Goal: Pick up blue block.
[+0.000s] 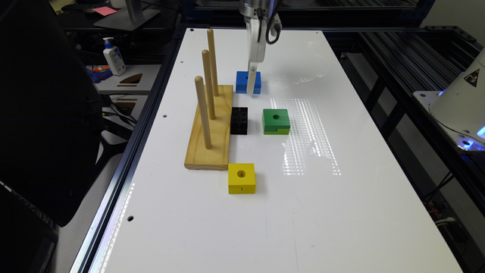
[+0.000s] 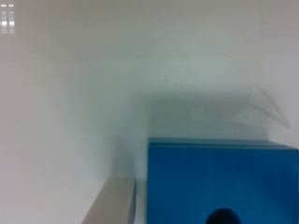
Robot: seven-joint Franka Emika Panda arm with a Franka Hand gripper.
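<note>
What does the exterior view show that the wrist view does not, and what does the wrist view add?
Exterior view: the green block, the yellow block, the black block and the wooden peg board, with the gripper down at the blue block. Wrist view: a grey finger close beside the block's side. Both share the blue block and the white table.

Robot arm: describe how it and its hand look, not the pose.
A silvery metal wrist at the exterior view's top, with a black cable looping beside it. Below hangs the hand, a slim white part. In the wrist view one finger appears flat and pale grey.
</note>
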